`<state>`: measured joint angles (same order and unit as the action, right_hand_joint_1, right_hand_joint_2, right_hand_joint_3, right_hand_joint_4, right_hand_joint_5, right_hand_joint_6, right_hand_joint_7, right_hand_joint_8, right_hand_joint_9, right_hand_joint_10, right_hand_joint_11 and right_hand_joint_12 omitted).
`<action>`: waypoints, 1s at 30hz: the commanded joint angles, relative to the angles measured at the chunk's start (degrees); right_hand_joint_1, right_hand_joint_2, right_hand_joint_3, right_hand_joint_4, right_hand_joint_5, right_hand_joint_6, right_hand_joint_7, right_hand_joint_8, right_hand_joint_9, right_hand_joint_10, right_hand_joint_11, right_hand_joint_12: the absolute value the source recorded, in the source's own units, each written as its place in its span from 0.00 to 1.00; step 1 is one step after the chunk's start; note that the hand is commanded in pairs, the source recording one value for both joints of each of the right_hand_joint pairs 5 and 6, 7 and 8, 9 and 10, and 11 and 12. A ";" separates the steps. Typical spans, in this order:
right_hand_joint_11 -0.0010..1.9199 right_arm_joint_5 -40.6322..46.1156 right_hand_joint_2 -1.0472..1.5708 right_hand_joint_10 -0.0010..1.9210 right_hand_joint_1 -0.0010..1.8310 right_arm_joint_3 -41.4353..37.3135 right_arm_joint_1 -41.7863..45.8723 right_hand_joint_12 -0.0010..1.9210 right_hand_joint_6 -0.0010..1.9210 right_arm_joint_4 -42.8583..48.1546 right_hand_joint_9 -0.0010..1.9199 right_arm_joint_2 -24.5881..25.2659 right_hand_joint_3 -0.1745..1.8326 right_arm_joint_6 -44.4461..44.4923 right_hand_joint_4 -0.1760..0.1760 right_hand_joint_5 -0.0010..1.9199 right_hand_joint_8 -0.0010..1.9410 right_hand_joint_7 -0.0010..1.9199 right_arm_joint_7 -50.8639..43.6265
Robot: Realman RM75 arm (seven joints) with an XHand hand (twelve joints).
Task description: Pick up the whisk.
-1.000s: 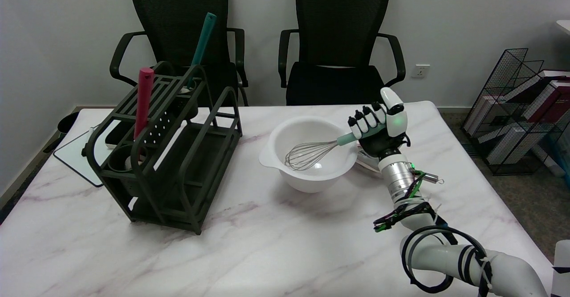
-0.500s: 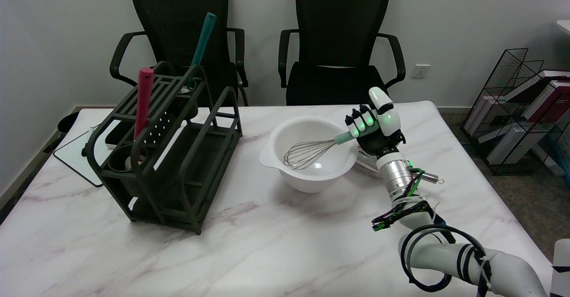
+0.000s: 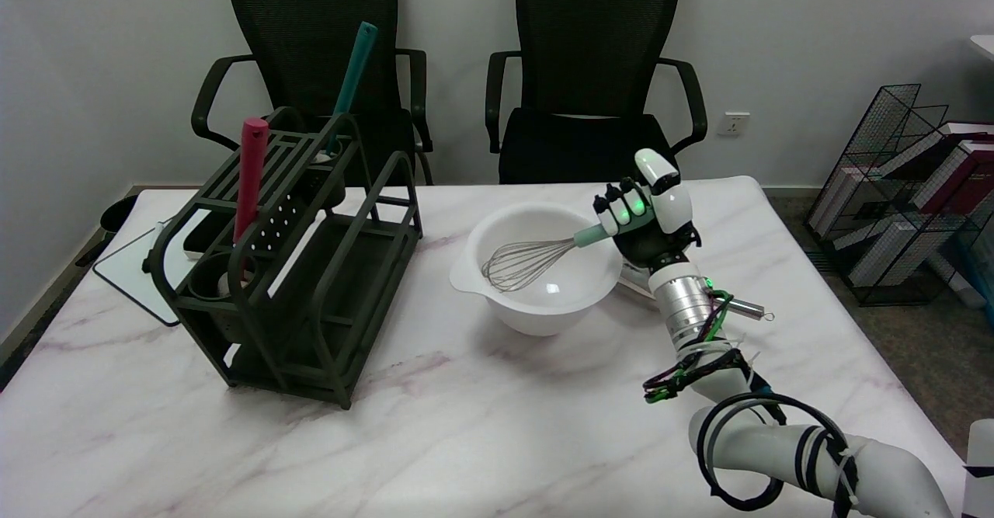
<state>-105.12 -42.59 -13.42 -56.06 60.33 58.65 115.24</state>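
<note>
Head view: the right hand (image 3: 643, 219) grips the whisk (image 3: 536, 255) by its green handle. The whisk's long axis runs left and slightly downward from the hand, wire head inside the white bowl (image 3: 538, 300).

White marble tabletop (image 3: 435, 440) veined faintly pink-grey; white mixing bowl (image 3: 536, 300); silver-wired whisk (image 3: 528, 258) with mint-green handle; black-and-white right hand (image 3: 648, 219) glowing green at the fingers; dark green-black utensil rack (image 3: 311, 269) holding a crimson handle (image 3: 250, 176) and a teal handle (image 3: 353, 67); black mesh chairs (image 3: 598, 60)
</note>
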 commanded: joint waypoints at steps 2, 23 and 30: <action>1.00 -0.20 0.79 1.00 0.55 -1.23 1.46 1.00 1.00 -4.13 1.00 -1.08 0.54 3.11 0.50 1.00 0.99 1.00 -0.20; 1.00 -0.62 0.80 1.00 0.53 -18.84 13.95 1.00 1.00 -18.65 1.00 -7.34 0.57 8.37 0.50 1.00 0.99 1.00 0.02; 1.00 3.01 0.81 1.00 0.53 -22.53 18.73 1.00 1.00 -17.34 1.00 -7.90 0.58 16.70 0.50 1.00 0.99 1.00 1.46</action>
<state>-105.74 -54.22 -4.64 -68.31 54.81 65.17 115.10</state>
